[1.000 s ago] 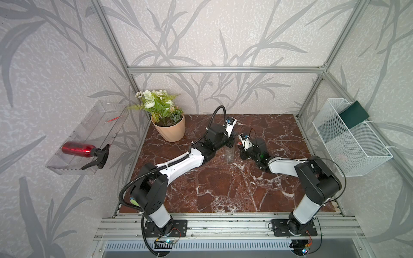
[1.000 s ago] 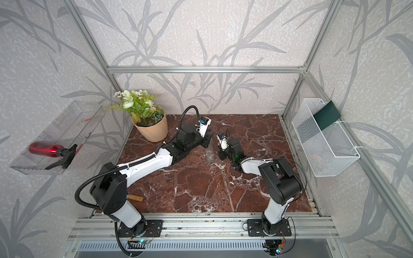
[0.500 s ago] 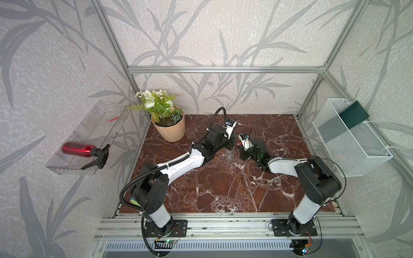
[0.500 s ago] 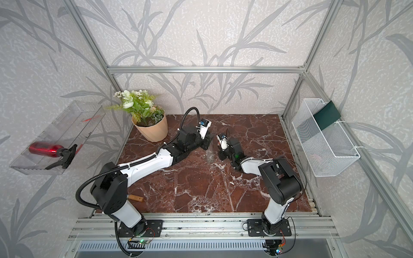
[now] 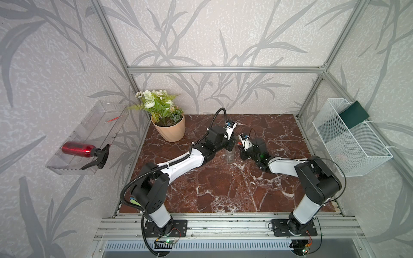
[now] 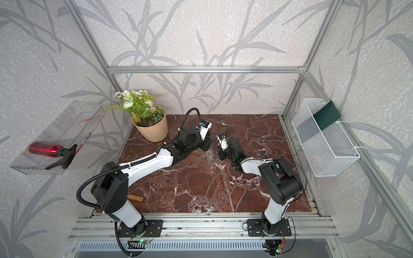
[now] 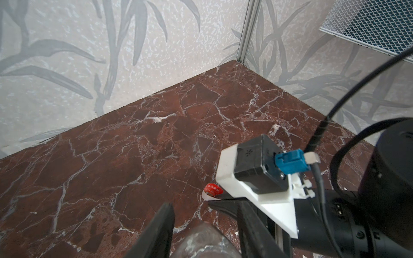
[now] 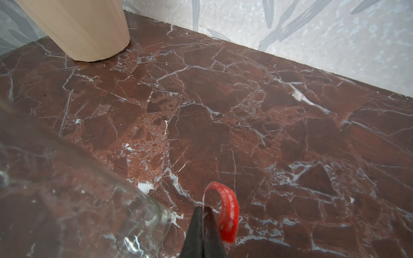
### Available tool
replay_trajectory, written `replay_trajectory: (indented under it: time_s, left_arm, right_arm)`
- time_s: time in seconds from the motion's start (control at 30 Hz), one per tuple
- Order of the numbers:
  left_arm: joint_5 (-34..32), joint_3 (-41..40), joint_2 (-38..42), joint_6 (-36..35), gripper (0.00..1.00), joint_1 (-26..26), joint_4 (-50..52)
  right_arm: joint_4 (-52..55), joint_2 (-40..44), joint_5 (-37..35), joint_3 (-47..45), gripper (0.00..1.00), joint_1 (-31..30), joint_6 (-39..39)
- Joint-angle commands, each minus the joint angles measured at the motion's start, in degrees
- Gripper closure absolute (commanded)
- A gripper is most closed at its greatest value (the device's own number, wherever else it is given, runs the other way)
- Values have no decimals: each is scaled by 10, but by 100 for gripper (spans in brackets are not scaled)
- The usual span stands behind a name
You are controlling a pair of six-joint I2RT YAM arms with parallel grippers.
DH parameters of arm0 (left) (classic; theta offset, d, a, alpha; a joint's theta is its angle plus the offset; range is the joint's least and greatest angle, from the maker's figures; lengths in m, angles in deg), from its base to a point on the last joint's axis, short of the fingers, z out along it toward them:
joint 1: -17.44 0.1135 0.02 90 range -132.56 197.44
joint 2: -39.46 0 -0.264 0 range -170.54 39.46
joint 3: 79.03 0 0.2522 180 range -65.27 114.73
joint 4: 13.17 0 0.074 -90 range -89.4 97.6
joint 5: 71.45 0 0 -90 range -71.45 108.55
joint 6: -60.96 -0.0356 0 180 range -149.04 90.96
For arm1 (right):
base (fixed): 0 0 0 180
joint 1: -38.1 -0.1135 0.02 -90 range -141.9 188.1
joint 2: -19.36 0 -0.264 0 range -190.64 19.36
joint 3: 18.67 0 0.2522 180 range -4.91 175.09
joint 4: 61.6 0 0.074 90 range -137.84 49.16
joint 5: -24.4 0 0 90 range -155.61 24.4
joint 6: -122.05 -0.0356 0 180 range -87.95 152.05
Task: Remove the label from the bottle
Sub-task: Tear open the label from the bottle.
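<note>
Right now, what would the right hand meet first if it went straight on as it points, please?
Probably the bare marble tabletop, then the back wall, though depth is unclear; the bottle and plant pot lie aside.

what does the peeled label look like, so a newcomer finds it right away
On the red-brown marble tabletop, look mid-back where the two arms nearly meet. The right arm's black claw pinches a small curled label strip beside a clear bottle. It is the only bright red thing on the table, white underneath.
</note>
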Motion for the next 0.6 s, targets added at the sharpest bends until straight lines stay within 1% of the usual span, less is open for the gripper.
replay_trajectory:
  time_s: [0.0,0.03,0.4,0.57]
  left_arm:
    - [18,-22,-19,-1,51,3,80]
    - [19,-26,-15,0,50,3,77]
    - [21,-41,-1,4,43,3,62]
    - [17,-46,7,3,37,2,55]
  right_arm:
    - [-5,9,1,0,100,2,-3]
    - [-5,24,0,-1,100,3,-3]
    - [-3,36,-5,-7,100,3,1]
    - [-3,39,-5,-9,100,3,2]
